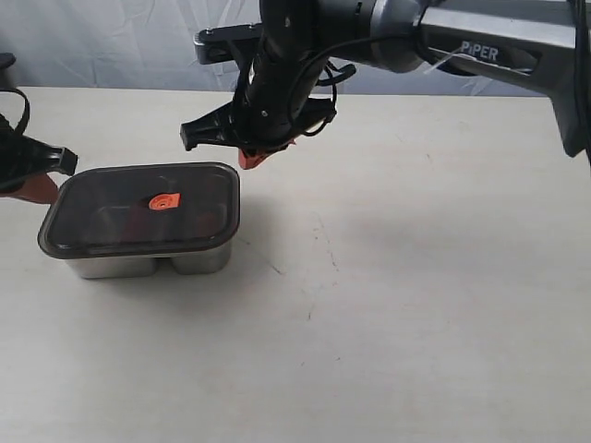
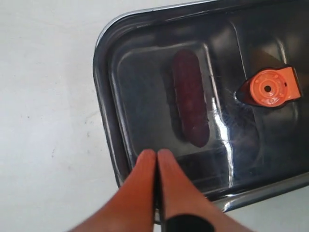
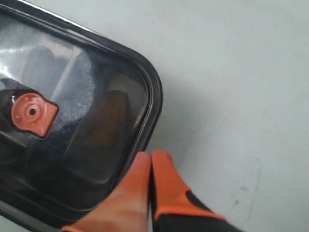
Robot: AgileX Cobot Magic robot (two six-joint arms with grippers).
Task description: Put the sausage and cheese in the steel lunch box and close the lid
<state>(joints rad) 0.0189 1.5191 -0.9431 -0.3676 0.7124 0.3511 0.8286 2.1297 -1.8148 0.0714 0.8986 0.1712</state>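
The lid (image 1: 138,208) sits on the steel lunch box (image 1: 120,266) at the desk's (image 1: 416,323) nine o'clock, sausage (image 2: 189,104) and, dimly, cheese (image 3: 108,123) beneath, so little seems left; left fingers (image 2: 140,186) and right fingers (image 3: 166,186) are pressed together, empty.

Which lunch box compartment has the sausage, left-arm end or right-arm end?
The left-arm end, by the left pincer: the red-brown sausage shows through the dark lid there. The other end shows only a dim brownish shape.
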